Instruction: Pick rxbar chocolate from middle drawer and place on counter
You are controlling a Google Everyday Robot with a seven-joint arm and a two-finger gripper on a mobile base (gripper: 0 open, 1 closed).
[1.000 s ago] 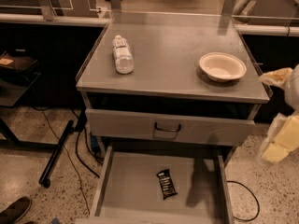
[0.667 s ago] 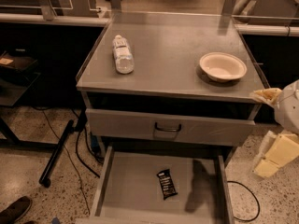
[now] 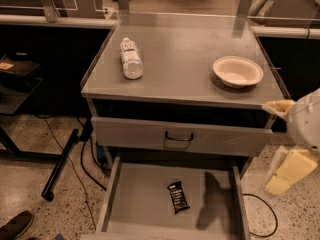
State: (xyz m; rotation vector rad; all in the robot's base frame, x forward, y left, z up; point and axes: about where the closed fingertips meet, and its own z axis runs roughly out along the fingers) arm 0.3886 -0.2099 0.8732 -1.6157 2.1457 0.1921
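The gripper [image 3: 291, 149] hangs at the right edge, beside the front right corner of the counter [image 3: 190, 54] (open or closed, I cannot tell). The rxbar chocolate [image 3: 178, 197] lies flat near the middle of the open middle drawer [image 3: 135, 204], well apart from the gripper. On the counter are a bottle [image 3: 131, 59] and a bowl [image 3: 238, 71].

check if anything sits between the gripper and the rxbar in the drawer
Nothing visible does. The gripper hangs just right of the middle drawer, beyond its low side wall; the rxbar chocolate lies alone on the drawer floor, uncovered.
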